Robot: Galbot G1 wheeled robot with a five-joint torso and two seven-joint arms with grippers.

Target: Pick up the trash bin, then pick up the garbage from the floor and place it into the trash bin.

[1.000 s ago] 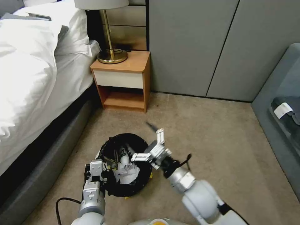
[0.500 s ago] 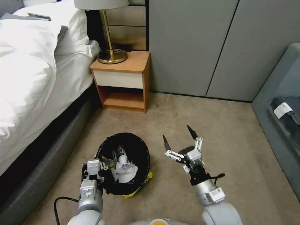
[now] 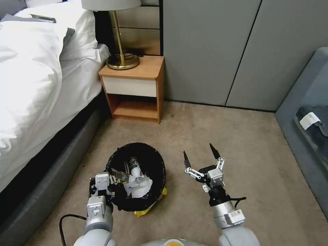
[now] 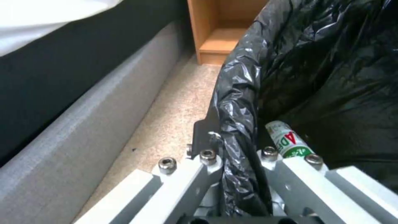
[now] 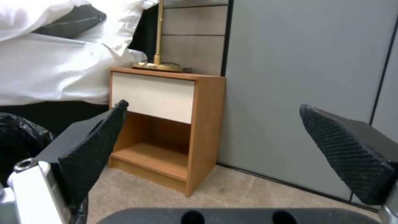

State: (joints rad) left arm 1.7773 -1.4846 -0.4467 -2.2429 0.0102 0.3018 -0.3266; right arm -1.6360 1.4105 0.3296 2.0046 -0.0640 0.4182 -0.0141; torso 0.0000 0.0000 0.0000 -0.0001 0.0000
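Left gripper clamped on trash bin rim; right gripper, pads apart, empty, just beside bin's right.

The trash bin is held up off the carpet beside the bed, its crinkly black liner folded over the rim. Inside lies garbage: a small plastic bottle with a green-and-red label leaning tilted, crumpled white tissue against the near wall, and a yellow wrapper poking out from under the bin's base.
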